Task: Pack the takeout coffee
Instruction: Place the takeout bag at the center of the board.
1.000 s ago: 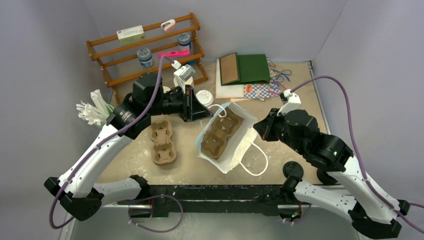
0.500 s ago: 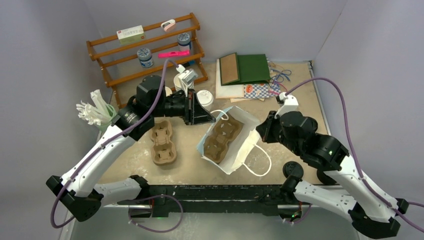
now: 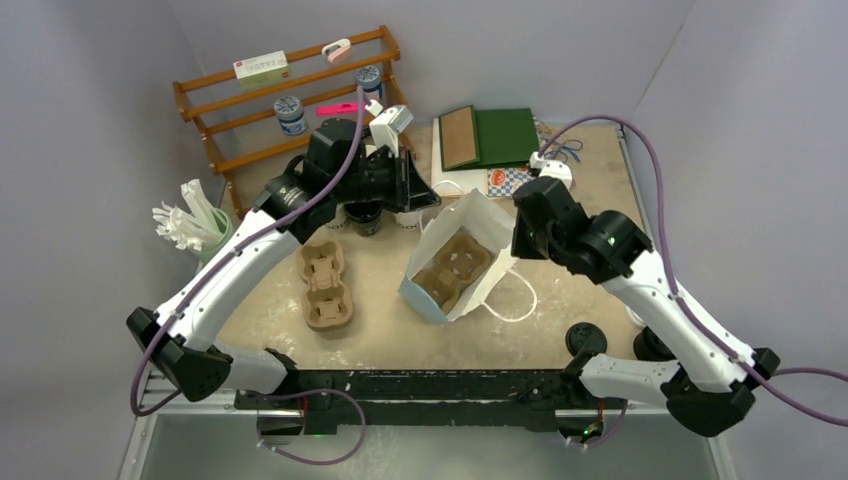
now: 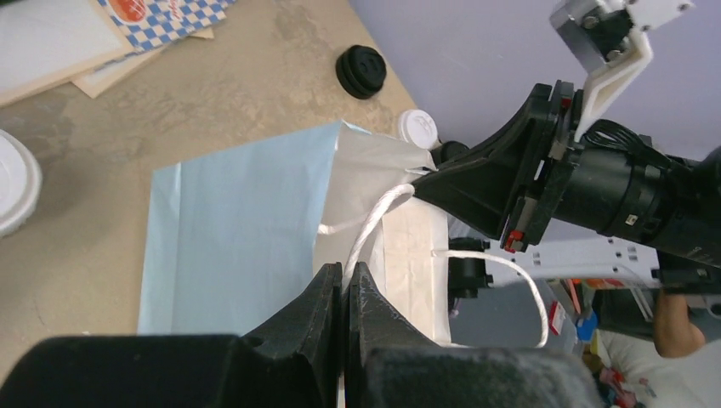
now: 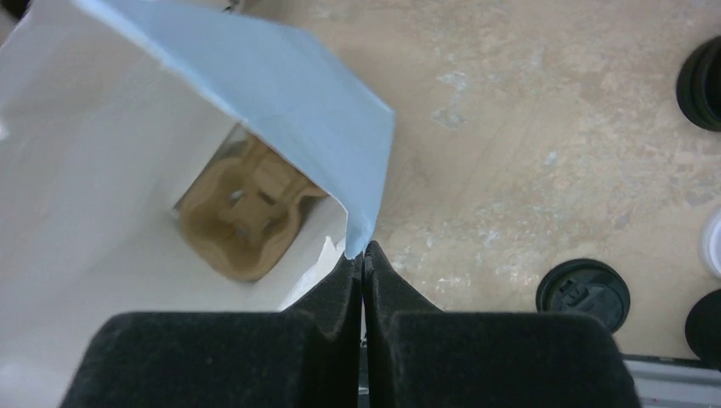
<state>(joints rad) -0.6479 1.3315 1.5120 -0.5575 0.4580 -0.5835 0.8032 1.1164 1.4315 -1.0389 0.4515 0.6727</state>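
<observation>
A light-blue paper bag (image 3: 425, 300) with a white inside stands tilted at mid-table, its mouth held open. A brown cup carrier (image 3: 450, 270) (image 5: 246, 208) lies inside it. My left gripper (image 3: 428, 200) (image 4: 347, 268) is shut on the bag's white cord handle (image 4: 374, 217) at the far rim. At the right rim my right gripper (image 3: 517, 245) (image 5: 364, 246) is shut on the bag's blue edge (image 5: 361, 221). Loose black lids lie front right. A white cup lid (image 4: 13, 183) shows at the left edge of the left wrist view.
A second brown carrier (image 3: 325, 288) lies left of the bag. A wooden rack (image 3: 290, 100) stands at the back left, with white utensils (image 3: 185, 225) near it. Green and brown pads (image 3: 500, 135) lie at the back. Another white lid (image 4: 418, 127) sits near the right arm's base.
Both grippers have risen and moved toward the back with the bag. The bag tilted a little, its mouth still open. The left arm now covers the white-lidded cup.
</observation>
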